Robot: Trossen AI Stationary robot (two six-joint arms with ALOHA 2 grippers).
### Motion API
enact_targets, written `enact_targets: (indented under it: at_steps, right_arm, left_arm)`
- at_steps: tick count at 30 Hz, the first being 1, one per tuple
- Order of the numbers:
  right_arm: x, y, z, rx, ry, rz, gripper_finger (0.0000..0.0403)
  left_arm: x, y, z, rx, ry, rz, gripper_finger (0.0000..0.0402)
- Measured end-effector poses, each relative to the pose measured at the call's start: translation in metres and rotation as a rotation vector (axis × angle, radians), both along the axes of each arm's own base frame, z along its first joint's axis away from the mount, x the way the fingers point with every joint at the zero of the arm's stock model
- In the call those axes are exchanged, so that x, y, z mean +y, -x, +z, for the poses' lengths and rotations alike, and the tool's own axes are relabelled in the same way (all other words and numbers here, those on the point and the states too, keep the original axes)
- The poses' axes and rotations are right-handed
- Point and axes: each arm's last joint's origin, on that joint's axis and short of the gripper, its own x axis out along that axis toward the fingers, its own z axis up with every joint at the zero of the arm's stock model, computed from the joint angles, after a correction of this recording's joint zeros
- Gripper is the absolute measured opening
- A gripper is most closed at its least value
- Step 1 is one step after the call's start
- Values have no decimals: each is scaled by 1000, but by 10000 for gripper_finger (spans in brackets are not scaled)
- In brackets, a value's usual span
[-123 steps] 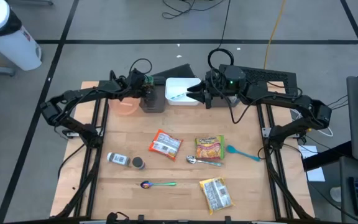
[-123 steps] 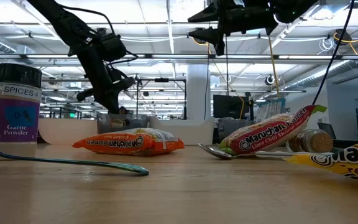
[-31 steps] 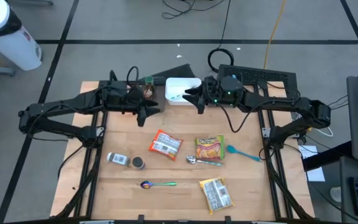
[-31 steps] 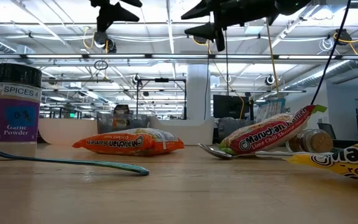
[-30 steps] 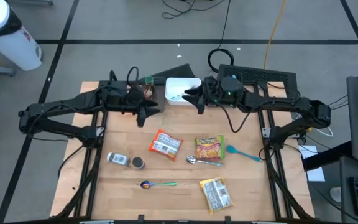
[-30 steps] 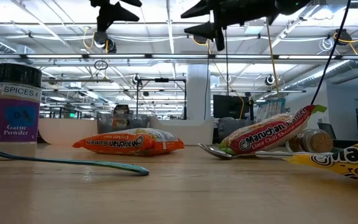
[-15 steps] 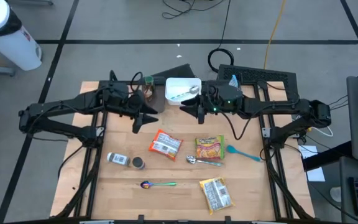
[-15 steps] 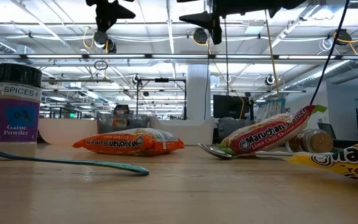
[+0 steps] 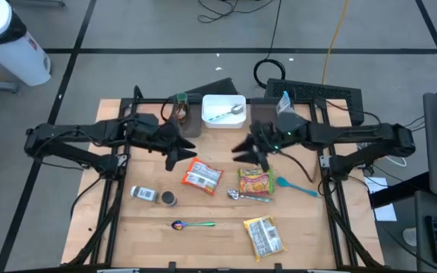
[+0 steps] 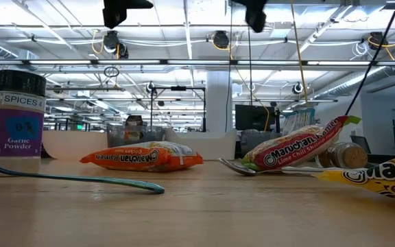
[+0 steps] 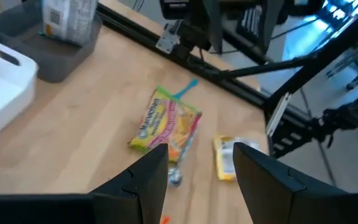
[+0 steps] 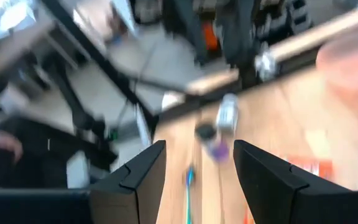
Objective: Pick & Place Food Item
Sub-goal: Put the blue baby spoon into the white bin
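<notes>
Three ramen packs lie flat on the wooden table: an orange one (image 9: 202, 176) in the middle, a yellow-green one (image 9: 256, 180) to its right, and a yellow one (image 9: 264, 236) near the front edge. My left gripper (image 9: 173, 154) hangs open and empty above the table, just beyond and left of the orange pack. My right gripper (image 9: 243, 151) hangs open and empty above the table, beyond the yellow-green pack. The left wrist view shows the yellow-green pack (image 11: 166, 124) past the open fingers (image 11: 149, 177). The right wrist view is blurred; its fingers (image 12: 143, 174) stand apart.
A white bin (image 9: 224, 111) holding a spoon and a grey bin (image 9: 182, 120) with a jar stand at the far edge. A spice jar (image 9: 149, 196) lies left of the packs. A metal spoon (image 9: 243, 196), a teal spoon (image 9: 298, 186) and a purple-green spoon (image 9: 192, 224) lie on the table.
My right gripper has gone from beside the white bin toward the table's near edge and now hangs over the middle, beyond the yellow-green pack. My left gripper has gone a little toward the near edge, closer to the orange pack. Nothing on the table has moved.
</notes>
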Motion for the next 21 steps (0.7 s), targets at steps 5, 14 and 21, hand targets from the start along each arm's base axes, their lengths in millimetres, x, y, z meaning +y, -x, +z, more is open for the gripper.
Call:
enact_targets:
  at_steps: [5, 14, 21]
  right_arm:
    - [25, 35, -7, 230, 50, 57, 180]
    - [49, 89, -24, 582, 215, 139, 180]
    - [50, 102, -43, 707, 248, 172, 180]
  left_arm:
    - [-19, -24, 5, -147, 105, 27, 186]
    - [-51, -80, -10, -380, 199, -32, 186]
    - [-55, -109, -33, -409, 288, -26, 186]
